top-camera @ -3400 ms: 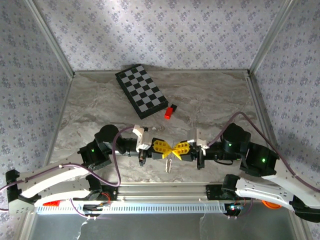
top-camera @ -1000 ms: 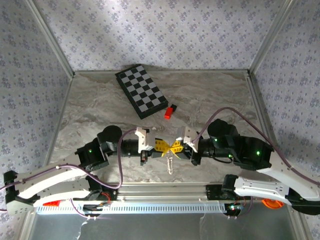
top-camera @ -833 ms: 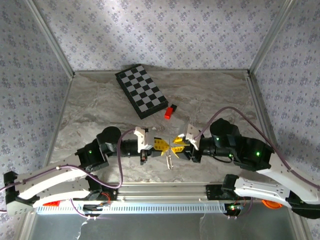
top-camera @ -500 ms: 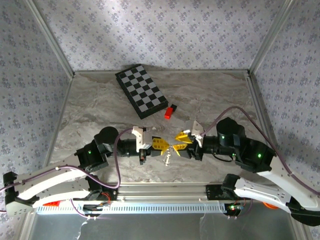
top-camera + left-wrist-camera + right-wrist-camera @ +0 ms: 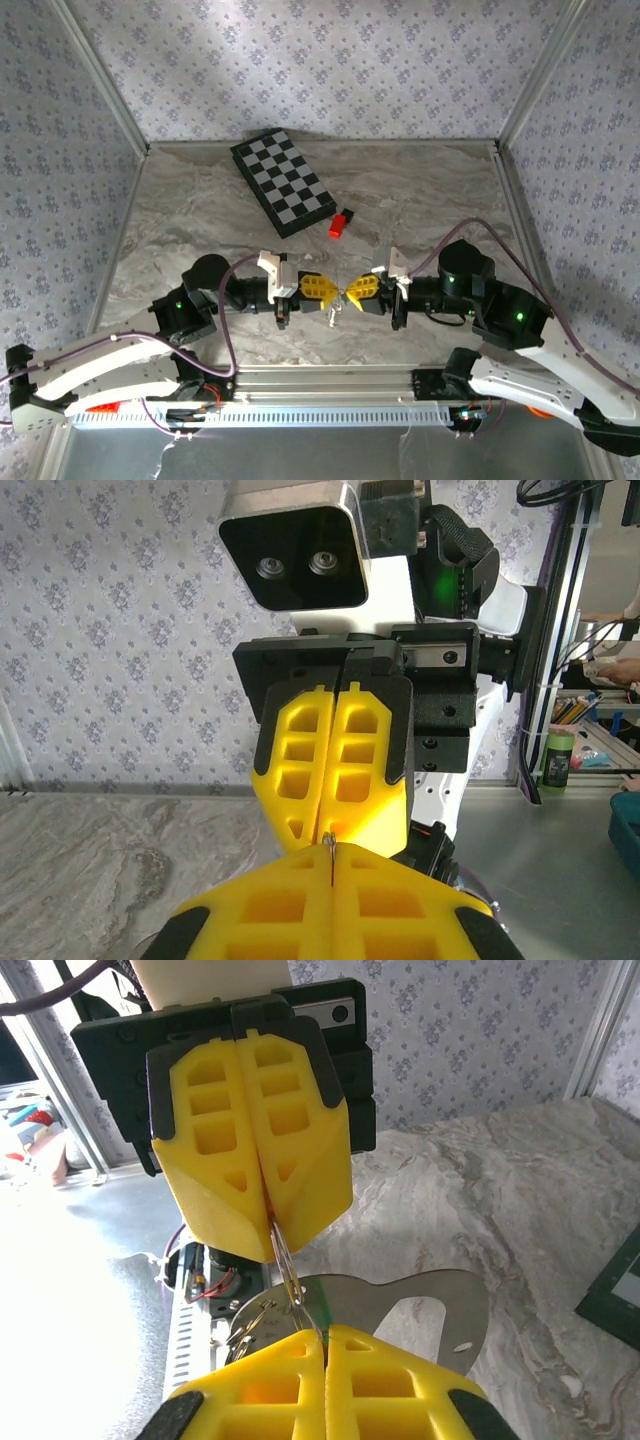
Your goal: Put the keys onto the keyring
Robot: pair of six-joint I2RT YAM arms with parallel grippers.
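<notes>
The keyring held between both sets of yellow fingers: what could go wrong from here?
The keyring is a thin wire loop pinched by the left fingers and the right fingers; pulling apart could bend it or slip it free. The flat metal tag hangs loose beside it and might swing or snag on the fingers.

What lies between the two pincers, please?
The thin wire keyring runs from the left pincer to the right pincer, both shut on it; the right wrist view shows it.
</notes>
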